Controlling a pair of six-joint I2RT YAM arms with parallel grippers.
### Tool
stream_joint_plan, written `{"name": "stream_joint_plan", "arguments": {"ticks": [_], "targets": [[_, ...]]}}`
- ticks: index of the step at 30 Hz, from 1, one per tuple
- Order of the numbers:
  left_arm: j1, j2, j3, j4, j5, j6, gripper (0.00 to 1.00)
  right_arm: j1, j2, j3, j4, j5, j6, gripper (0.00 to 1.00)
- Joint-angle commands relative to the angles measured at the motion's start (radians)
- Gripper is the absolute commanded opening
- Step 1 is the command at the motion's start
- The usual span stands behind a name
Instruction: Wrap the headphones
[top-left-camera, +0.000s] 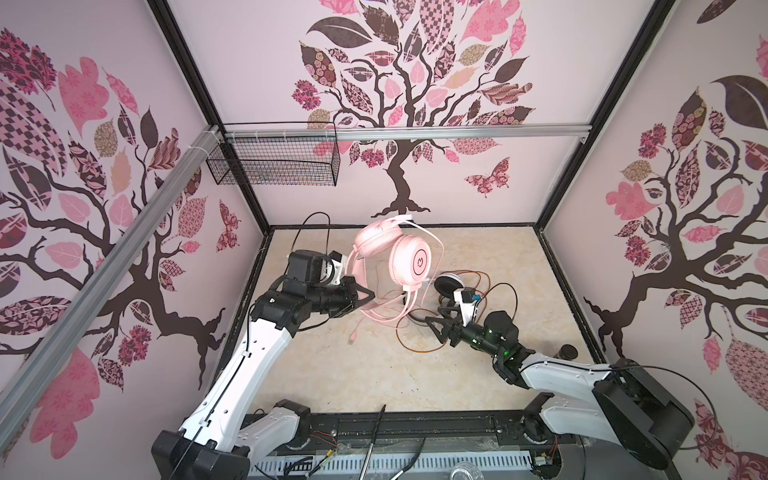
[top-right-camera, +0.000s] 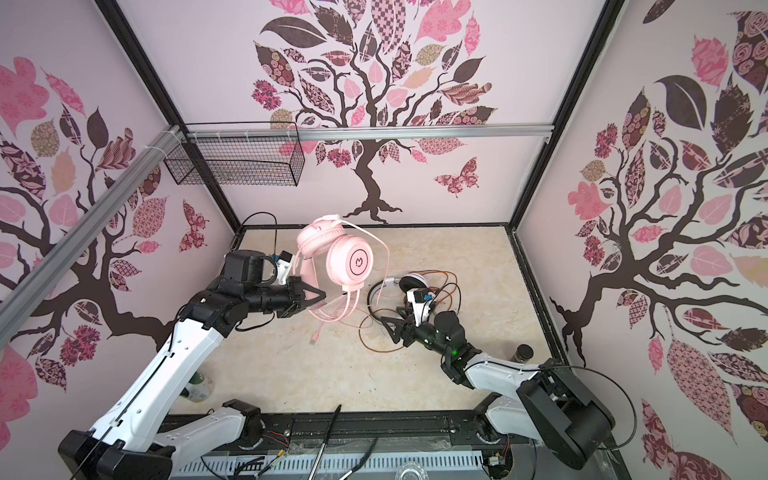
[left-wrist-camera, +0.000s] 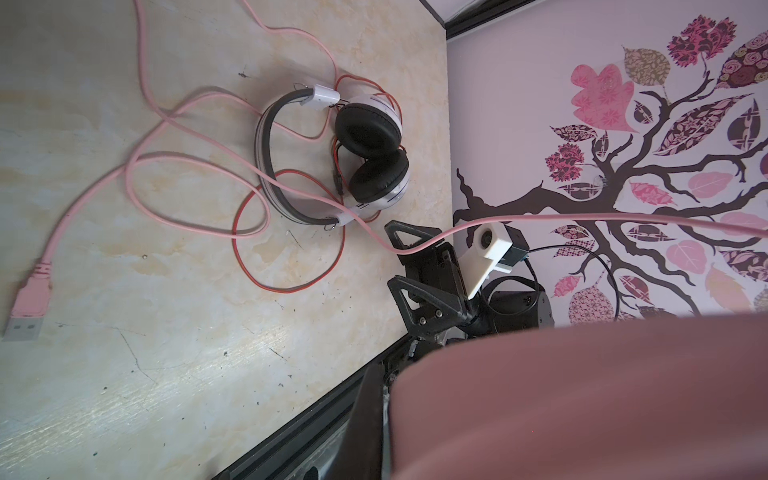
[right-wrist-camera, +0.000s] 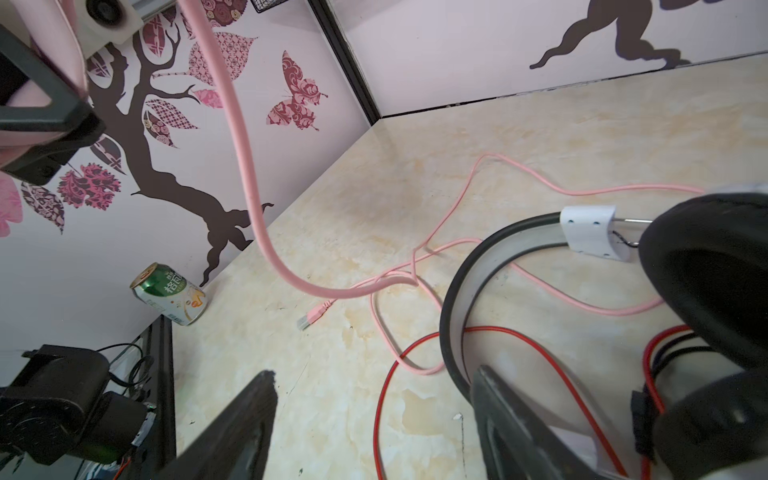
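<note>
Both cords, pink and orange-red, are trailing unwound: left gripper jaws are clamping the lifted pale pink over-ear headset; right gripper jaws are gaping beside the white-and-black headset.

White-and-black headset lies flat near the middle of the surface, earpads up and touching. Orange-red cord lies in loose loops around it. Pink cord crosses its headband. The USB plug rests on the surface. Right gripper sits beside the headset, jaws apart. Pink headset is blurred, close to the lens.
</note>
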Motion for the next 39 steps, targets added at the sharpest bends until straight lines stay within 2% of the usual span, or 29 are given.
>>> {"name": "stream_joint_plan", "arguments": {"ticks": [1, 6, 10, 14, 20, 26, 35, 36, 39], "targets": [[0.009, -0.015, 0.067, 0.076, 0.088, -0.036, 0.00, 0.003, 0.040, 0.031, 0.054, 0.036, -0.071, 0.76], [0.010, 0.003, 0.098, 0.084, 0.115, -0.062, 0.00, 0.003, 0.122, 0.050, 0.164, 0.016, -0.136, 0.74], [0.010, 0.014, 0.135, 0.080, 0.123, -0.067, 0.00, 0.002, 0.244, 0.085, 0.306, -0.014, -0.172, 0.70], [0.011, 0.020, 0.160, 0.071, 0.126, -0.069, 0.00, 0.003, 0.377, 0.147, 0.430, -0.047, -0.157, 0.63], [0.013, 0.022, 0.165, 0.056, 0.132, -0.071, 0.00, 0.002, 0.533, 0.254, 0.531, -0.136, -0.118, 0.48], [0.012, 0.016, 0.177, 0.041, 0.126, -0.058, 0.00, 0.006, 0.630, 0.292, 0.623, -0.169, -0.071, 0.47], [0.013, -0.007, 0.154, 0.046, 0.112, -0.067, 0.00, 0.033, 0.723, 0.395, 0.642, -0.181, -0.052, 0.48], [0.013, -0.008, 0.152, 0.047, 0.110, -0.069, 0.00, 0.037, 0.732, 0.400, 0.657, -0.177, -0.049, 0.44], [0.013, -0.019, 0.149, 0.036, 0.084, -0.065, 0.00, 0.040, 0.752, 0.391, 0.695, -0.165, -0.013, 0.15]]}}
